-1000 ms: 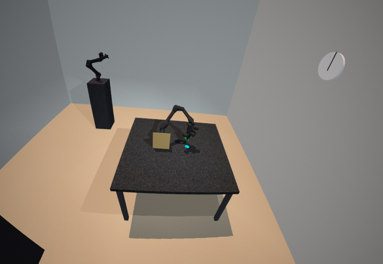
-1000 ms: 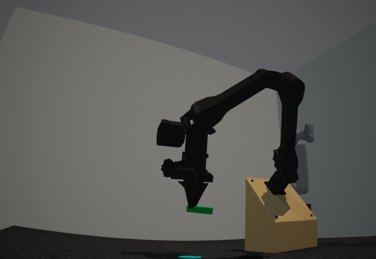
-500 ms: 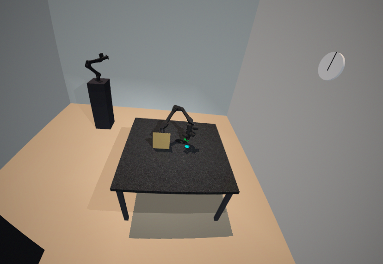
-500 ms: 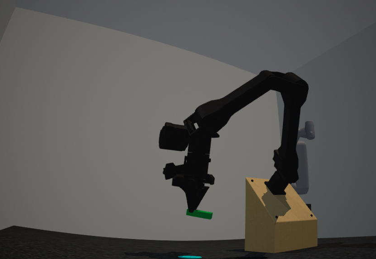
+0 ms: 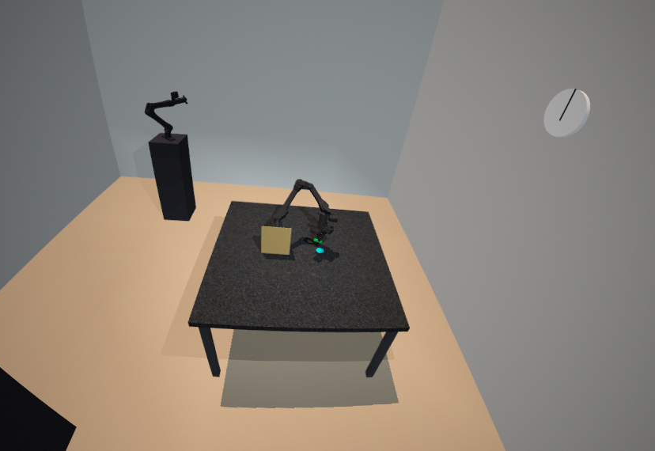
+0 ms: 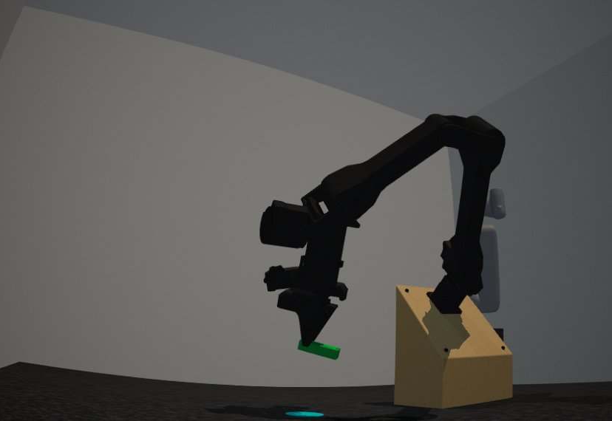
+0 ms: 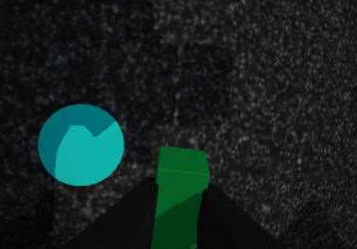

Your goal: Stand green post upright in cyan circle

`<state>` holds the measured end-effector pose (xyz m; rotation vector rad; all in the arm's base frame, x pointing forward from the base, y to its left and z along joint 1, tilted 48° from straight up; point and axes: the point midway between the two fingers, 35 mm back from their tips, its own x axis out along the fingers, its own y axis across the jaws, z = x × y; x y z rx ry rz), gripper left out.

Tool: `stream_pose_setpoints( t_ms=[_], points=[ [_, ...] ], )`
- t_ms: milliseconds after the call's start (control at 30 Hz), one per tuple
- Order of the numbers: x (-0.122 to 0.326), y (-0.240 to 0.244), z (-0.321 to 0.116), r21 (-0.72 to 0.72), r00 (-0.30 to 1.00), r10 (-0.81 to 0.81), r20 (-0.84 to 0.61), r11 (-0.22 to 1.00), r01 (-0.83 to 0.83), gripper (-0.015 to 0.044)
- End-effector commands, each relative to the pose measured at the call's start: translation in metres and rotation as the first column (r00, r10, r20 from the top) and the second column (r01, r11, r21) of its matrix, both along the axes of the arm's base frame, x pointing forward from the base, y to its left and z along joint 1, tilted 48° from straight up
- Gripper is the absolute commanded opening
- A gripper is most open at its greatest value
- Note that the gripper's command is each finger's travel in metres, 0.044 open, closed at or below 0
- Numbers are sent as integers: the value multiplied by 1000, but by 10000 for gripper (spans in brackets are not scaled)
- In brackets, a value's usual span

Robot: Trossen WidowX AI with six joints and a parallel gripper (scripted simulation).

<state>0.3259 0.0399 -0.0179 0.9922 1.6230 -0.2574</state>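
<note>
In the exterior view the cyan circle lies on the near part of the dark table, and above it, clear of the surface, hangs the green post, tilted with its right end lower. The gripper is clamped on the post's left end, fingers pointing down. Farther right, the black arm rises from a tan block.
</note>
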Motion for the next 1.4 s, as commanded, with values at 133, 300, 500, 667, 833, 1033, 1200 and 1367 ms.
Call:
stream_pose_setpoints(
  t_ms=[133, 300, 500, 667, 833, 1033, 1200, 1367],
  points=[
    [-1, 2, -3, -60, 1000, -6, 9, 998, 7, 23],
    [-2, 2, -5, -94, 1000, -11, 16, 996, 12, 23],
    [-2, 3, -8, -134, 1000, -17, 26, 991, 20, 23],
    [-3, 3, -9, -167, 999, -22, 36, 986, 28, 23],
    [-3, 3, -11, -199, 998, -28, 47, 979, 37, 23],
    [-3, 4, -12, -236, 997, -36, 63, 970, 50, 23],
    [-3, 4, -13, -266, 996, -43, 77, 962, 62, 23],
    [-3, 4, -14, -294, 994, -50, 93, 953, 75, 23]
  ],
)
